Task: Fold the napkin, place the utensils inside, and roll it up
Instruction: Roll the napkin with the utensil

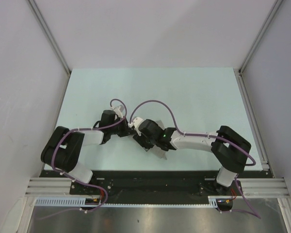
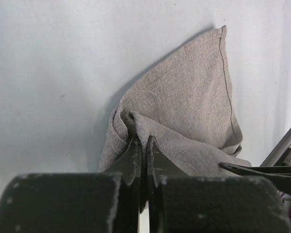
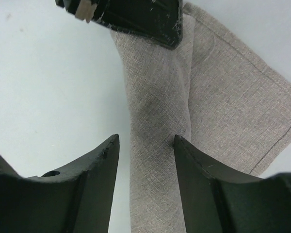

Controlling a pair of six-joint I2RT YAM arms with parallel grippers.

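Pinching the napkin (image 2: 184, 107), left claw (image 2: 141, 144); right claw (image 3: 145, 138) parted above it.

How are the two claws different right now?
The left claw is shut; the right claw is open. The left claw pinches a bunched fold of the napkin; the right claw just straddles a flatter strip. Both are black and at the same napkin.

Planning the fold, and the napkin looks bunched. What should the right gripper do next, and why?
Probably close the right gripper on the napkin. The left gripper pinches a bunched fold, while the right one's open jaws straddle a ridge of cloth ungripped; a second hold would let both arms spread it.
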